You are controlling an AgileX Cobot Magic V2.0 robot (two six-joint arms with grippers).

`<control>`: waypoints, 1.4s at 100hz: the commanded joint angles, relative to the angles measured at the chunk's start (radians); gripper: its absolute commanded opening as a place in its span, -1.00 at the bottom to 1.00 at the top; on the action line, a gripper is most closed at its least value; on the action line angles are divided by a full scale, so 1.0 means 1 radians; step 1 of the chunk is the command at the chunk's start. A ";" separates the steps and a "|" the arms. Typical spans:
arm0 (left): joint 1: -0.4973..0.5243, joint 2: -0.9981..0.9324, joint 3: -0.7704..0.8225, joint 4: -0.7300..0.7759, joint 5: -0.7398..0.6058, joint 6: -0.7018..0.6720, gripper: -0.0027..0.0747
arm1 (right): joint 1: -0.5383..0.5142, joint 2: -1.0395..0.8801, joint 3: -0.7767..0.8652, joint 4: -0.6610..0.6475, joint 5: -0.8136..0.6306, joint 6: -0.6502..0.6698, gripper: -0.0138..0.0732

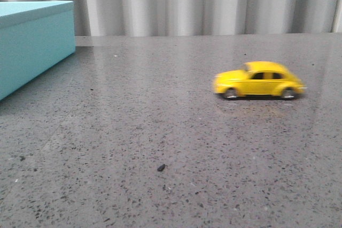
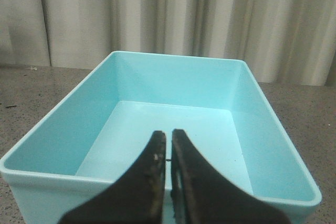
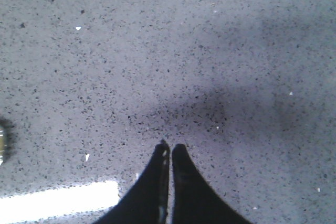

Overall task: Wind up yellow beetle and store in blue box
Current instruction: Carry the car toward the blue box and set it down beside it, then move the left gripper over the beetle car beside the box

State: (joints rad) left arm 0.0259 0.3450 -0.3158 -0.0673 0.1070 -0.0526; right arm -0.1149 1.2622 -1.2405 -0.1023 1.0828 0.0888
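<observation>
The yellow beetle (image 1: 259, 80) sits on its wheels on the gray table (image 1: 160, 132), far to the right of the blue box (image 1: 32, 41). The left gripper (image 2: 168, 137) hangs over the open box, fingers together. The right gripper (image 3: 169, 149) is pinched together above bare table, holding nothing.

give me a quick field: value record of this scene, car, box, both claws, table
car: yellow beetle on its wheels, side-on, on the right part of the table, nothing touching it
box: blue box at the far left, open on top, nothing visible inside
left claw: left claw shut, holding nothing, over the box's near rim
right claw: right claw shut, holding nothing, above bare table
table: grey speckled table, a small dark speck near the front
task state: car not yet in box
</observation>
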 commanded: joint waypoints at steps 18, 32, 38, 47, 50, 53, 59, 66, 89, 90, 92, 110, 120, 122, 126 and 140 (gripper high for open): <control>-0.001 0.012 -0.038 0.001 -0.074 -0.009 -0.99 | -0.008 -0.029 -0.024 0.035 -0.052 -0.004 -0.82; -0.001 0.012 -0.038 0.001 -0.074 -0.009 -0.99 | 0.008 -0.029 -0.024 0.043 -0.057 -0.004 -0.82; -0.001 0.012 -0.038 0.001 -0.074 -0.009 -0.99 | 0.019 -0.029 -0.024 0.043 -0.065 -0.004 -0.82; -0.001 0.012 -0.038 0.001 -0.077 -0.009 -0.99 | 0.033 -0.029 -0.024 0.045 -0.082 -0.004 -0.82; -0.001 0.012 -0.039 0.001 -0.077 -0.009 -0.99 | 0.036 -0.031 -0.024 0.048 -0.088 -0.004 -0.82; -0.001 0.012 -0.042 0.001 -0.077 -0.009 -0.99 | 0.039 -0.033 -0.024 0.051 -0.093 -0.004 -0.82; -0.001 0.012 -0.056 0.001 -0.073 -0.009 -0.99 | 0.040 -0.040 -0.024 0.067 -0.113 -0.004 -0.82; -0.001 0.012 -0.086 0.001 -0.066 -0.009 -0.99 | 0.040 -0.056 -0.022 0.072 -0.133 -0.004 -0.82; -0.008 0.093 -0.231 0.001 0.044 -0.009 -0.99 | 0.042 -0.168 0.023 0.072 -0.197 -0.004 -0.82; -0.008 0.097 -0.240 0.001 0.054 -0.009 -0.99 | 0.042 -0.172 0.026 0.072 -0.200 -0.004 -0.82; -0.014 0.110 -0.250 0.001 0.064 -0.009 -0.99 | 0.042 -0.186 0.036 0.072 -0.207 -0.004 -0.82; -0.078 0.232 -0.354 0.001 0.153 -0.009 -0.98 | 0.042 -0.323 0.137 0.072 -0.262 -0.004 -0.82; -0.117 0.302 -0.399 0.001 0.175 0.001 -0.98 | 0.042 -0.395 0.194 0.072 -0.308 -0.004 -0.82; -0.125 0.316 -0.407 0.001 0.177 0.008 -0.98 | 0.042 -0.414 0.207 0.072 -0.321 -0.004 -0.82; -0.138 0.342 -0.424 0.001 0.180 0.021 -0.98 | 0.042 -0.450 0.235 0.072 -0.342 -0.004 -0.82; -0.178 0.415 -0.480 0.001 0.200 0.053 -0.98 | 0.042 -0.568 0.316 0.072 -0.395 -0.004 -0.82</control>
State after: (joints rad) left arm -0.1262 0.7201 -0.7326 -0.0650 0.3649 -0.0299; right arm -0.0737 0.7677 -0.9466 -0.0272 0.7936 0.0888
